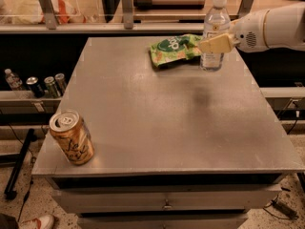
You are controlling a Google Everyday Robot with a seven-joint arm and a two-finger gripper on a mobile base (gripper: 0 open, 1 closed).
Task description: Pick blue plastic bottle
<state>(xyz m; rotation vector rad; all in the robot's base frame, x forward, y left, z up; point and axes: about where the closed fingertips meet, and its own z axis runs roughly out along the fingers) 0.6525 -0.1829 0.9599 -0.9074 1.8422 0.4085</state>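
The blue plastic bottle (215, 20) is clear with a white cap and a white label. It stands upright at the far right of the grey table (157, 123), and its base looks slightly raised above the top. My gripper (213, 45) reaches in from the right on a white arm. Its cream fingers (220, 43) are shut around the bottle's middle, over the label.
A green snack bag (174, 49) lies just left of the bottle. An orange-gold drink can (72, 137) stands at the table's near left corner. Several cans (45, 85) and a small bottle (12, 79) stand on a low shelf to the left.
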